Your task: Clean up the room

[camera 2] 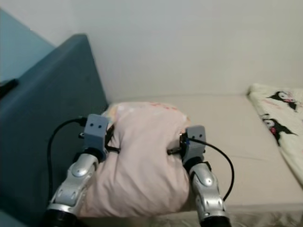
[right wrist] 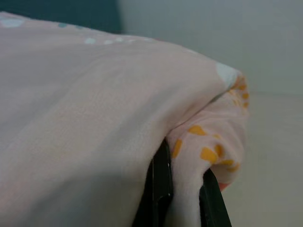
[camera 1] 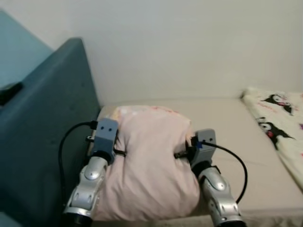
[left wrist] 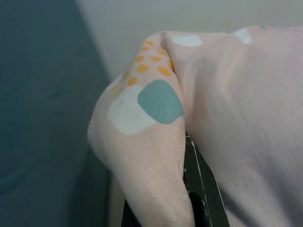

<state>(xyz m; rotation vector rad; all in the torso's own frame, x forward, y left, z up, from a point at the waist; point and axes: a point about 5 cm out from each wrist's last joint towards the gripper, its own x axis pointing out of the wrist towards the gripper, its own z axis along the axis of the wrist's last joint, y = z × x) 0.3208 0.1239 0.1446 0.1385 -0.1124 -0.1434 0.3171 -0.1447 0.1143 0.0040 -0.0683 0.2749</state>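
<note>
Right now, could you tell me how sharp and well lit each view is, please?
Both eye views are soft and evenly lit, with no glare; the pillow looks hazy. In both wrist views the near fingers are fairly sharp, with the headboard dim in the left one.

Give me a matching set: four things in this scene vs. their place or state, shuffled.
1. pink pillow
2. headboard
3. cartoon blanket
4. left end effector

a. teal, on the robot's left
b. shut on a pillow corner
c. lying at the right edge of the mattress
d. gripped on both sides, by the headboard

Pairs: 1-d, 2-a, 3-c, 4-b
</note>
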